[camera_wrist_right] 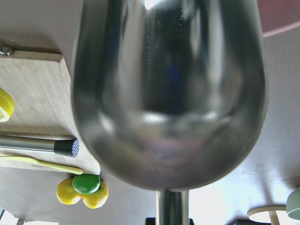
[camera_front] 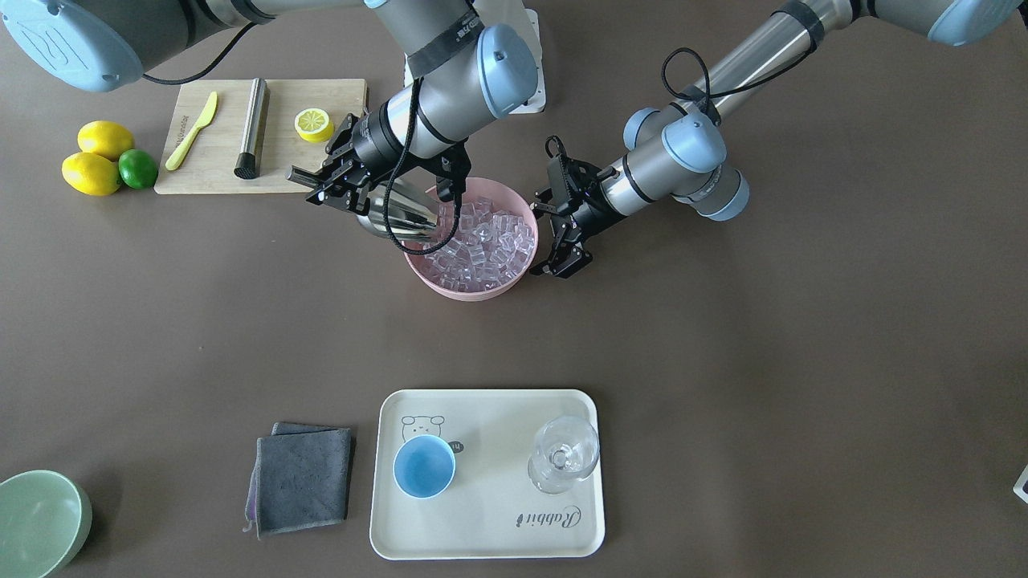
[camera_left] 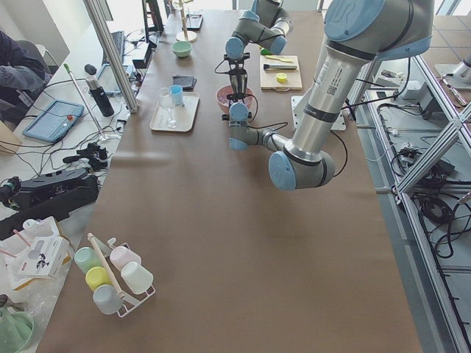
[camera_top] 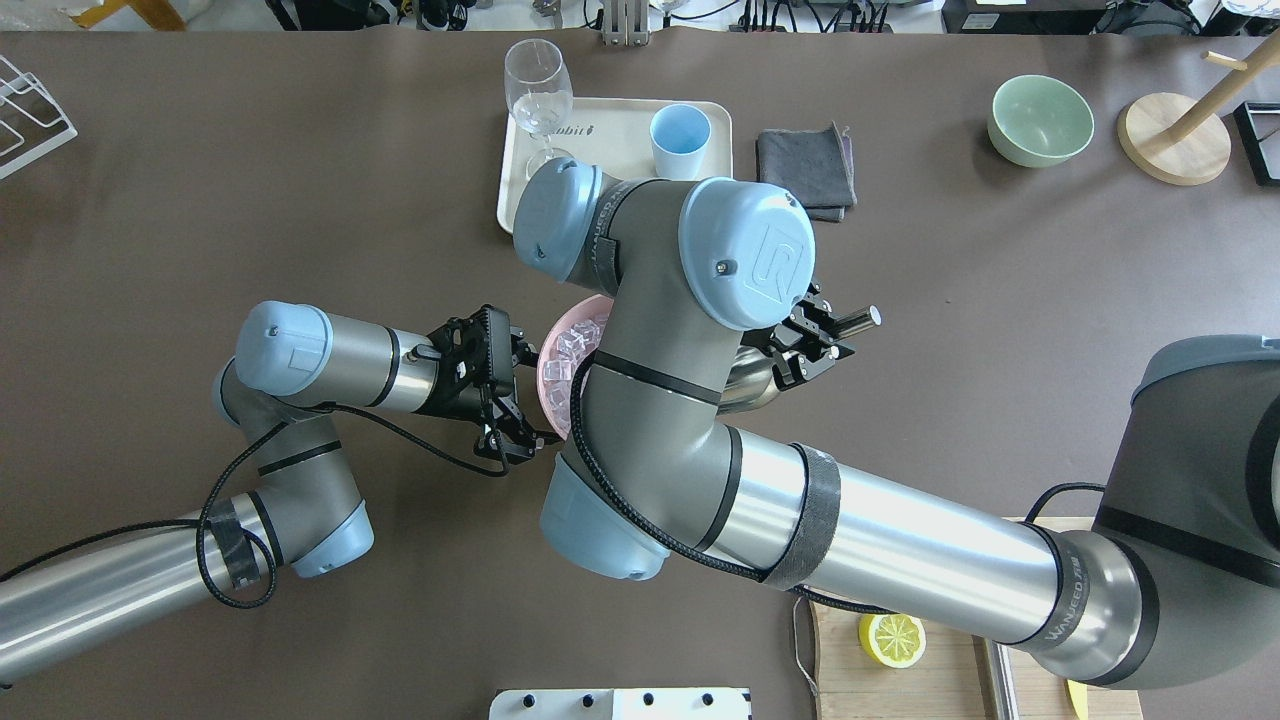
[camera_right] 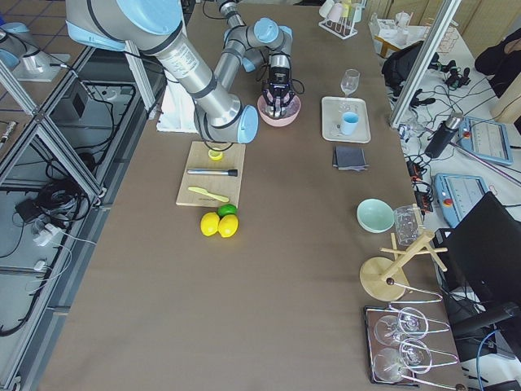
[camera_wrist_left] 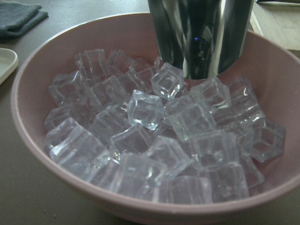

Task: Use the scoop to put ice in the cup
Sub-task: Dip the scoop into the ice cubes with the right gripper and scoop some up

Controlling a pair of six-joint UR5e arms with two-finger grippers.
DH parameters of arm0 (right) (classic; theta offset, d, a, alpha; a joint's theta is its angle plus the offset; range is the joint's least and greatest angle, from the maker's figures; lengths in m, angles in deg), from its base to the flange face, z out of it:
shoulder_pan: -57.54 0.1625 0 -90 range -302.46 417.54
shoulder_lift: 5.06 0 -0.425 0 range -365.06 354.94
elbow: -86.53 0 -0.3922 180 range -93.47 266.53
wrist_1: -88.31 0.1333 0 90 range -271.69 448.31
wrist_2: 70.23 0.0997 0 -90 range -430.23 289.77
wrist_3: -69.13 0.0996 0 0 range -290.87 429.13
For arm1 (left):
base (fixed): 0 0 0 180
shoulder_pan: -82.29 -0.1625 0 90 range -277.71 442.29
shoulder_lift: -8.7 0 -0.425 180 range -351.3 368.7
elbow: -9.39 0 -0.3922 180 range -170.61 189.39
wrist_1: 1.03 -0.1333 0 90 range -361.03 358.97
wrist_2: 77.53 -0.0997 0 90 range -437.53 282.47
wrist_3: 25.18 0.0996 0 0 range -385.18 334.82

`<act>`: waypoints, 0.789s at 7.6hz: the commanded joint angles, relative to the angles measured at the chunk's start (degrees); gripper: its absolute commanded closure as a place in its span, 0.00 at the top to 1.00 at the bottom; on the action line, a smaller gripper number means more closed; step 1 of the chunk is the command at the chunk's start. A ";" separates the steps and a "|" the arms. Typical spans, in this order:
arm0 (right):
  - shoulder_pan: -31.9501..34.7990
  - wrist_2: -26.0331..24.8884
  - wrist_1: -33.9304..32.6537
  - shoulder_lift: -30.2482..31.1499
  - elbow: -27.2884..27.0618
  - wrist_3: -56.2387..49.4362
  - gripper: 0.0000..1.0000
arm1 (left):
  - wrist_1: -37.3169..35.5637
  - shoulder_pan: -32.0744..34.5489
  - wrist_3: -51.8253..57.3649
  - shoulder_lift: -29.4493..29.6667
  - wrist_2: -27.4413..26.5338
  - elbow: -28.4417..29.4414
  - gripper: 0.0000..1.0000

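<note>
My right gripper [camera_front: 321, 181] is shut on the straight handle of the shiny steel scoop [camera_front: 401, 217]. The scoop's mouth is just above the ice [camera_front: 482, 245] that fills a pink bowl [camera_front: 474, 291]. The left wrist view shows the scoop [camera_wrist_left: 197, 37] hanging just over the clear cubes [camera_wrist_left: 150, 136]. My left gripper [camera_front: 548, 237] is open and empty, at the bowl's rim on the side opposite the scoop. The light blue cup [camera_front: 424, 466] stands upright and empty on a cream tray [camera_front: 498, 530], well away from both grippers.
A clear stemmed glass [camera_front: 564, 453] stands on the tray beside the cup. A grey cloth [camera_front: 303, 478] and a pale green bowl [camera_front: 40, 522] lie left of the tray. A cutting board [camera_front: 217, 164] with a knife, steel cylinder and lemon half sits beside two lemons and a lime [camera_front: 138, 168].
</note>
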 commanded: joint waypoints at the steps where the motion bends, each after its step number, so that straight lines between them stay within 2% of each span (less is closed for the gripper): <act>1: -0.21 0.11 3.11 -1.93 5.13 0.55 0.00 | 0.00 -0.08 0.00 0.05 0.00 0.00 0.98; 4: -0.21 0.46 8.72 -1.68 7.26 2.47 0.00 | 0.00 -0.08 0.00 -0.04 0.00 0.00 0.98; 6: -0.21 1.16 12.15 -0.37 6.39 4.76 0.00 | 0.00 -0.08 0.00 -0.04 -0.09 0.00 0.98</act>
